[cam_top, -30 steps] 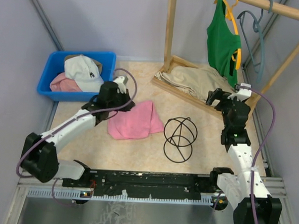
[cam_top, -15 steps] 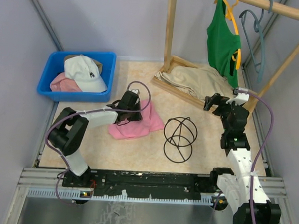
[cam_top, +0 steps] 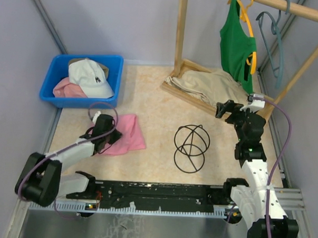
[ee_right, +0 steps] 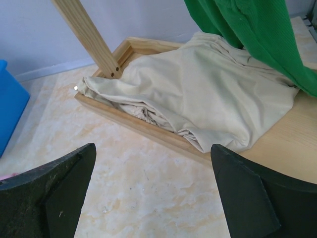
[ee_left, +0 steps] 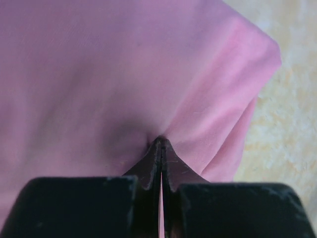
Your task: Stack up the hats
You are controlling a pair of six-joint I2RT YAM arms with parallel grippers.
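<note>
Left wrist: jaws pinch pink cloth [ee_left: 99, 74], arm [cam_top: 73, 148] seemingly low.

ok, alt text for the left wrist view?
The left gripper, its black fingers shut together, pinches a raised fold of flat pink cloth that fills most of the frame. A strip of beige marbled tabletop shows along the right edge.
</note>
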